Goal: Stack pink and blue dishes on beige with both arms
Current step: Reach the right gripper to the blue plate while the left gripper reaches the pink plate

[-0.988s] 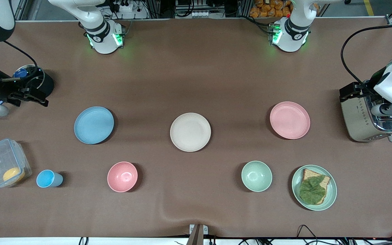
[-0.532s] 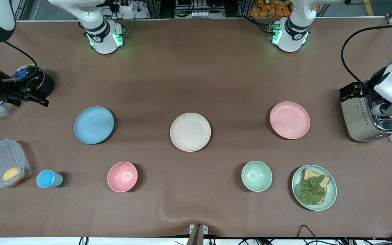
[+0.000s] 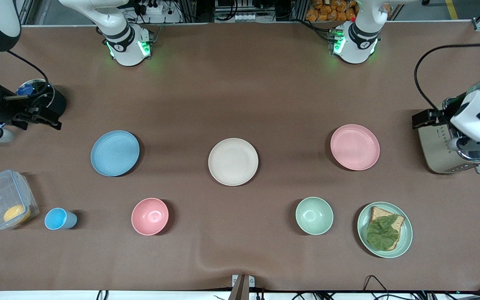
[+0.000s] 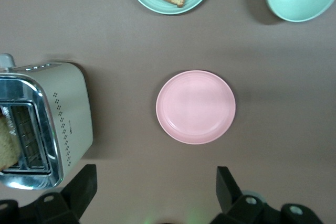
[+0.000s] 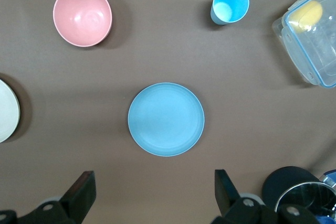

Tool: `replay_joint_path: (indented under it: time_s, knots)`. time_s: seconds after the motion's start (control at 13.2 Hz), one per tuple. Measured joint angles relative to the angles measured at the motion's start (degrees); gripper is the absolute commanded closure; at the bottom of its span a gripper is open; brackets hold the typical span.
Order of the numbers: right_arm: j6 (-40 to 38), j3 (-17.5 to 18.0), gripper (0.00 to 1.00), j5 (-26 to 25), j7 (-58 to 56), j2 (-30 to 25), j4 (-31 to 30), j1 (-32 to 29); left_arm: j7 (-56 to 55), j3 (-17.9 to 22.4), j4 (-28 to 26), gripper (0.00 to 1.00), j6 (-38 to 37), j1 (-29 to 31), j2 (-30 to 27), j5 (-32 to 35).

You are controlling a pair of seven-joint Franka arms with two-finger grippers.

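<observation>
From the front, the pink plate [image 3: 355, 147], beige plate [image 3: 233, 161] and blue plate [image 3: 115, 153] lie apart in a row. My left gripper [image 4: 153, 195] hangs wide open, empty, above pink; my right gripper [image 5: 153, 196], likewise, above blue. I should descend onto each rim squarely.

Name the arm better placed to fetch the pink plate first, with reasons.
Left. The left gripper, open, hangs up by the toaster at its arm's end of the table, the pink plate between its fingers in its wrist view. The right gripper, open, frames the blue plate instead.
</observation>
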Motion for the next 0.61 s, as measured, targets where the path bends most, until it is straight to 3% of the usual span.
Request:
replay_joint_path:
  time_s: [0.3,0.61]
  knots:
    - [-1.9,0.0,0.00,0.0,0.1,1.6,-0.2,1.2,0.8,0.0,-7.9,0.00,9.3,2.4,2.1,-2.0]
    - [0.5,-0.5,0.00,0.0,-1.3,8.0,-2.1,1.0,7.3,0.1,-16.6,0.00,18.1,6.9,2.2,-7.5]
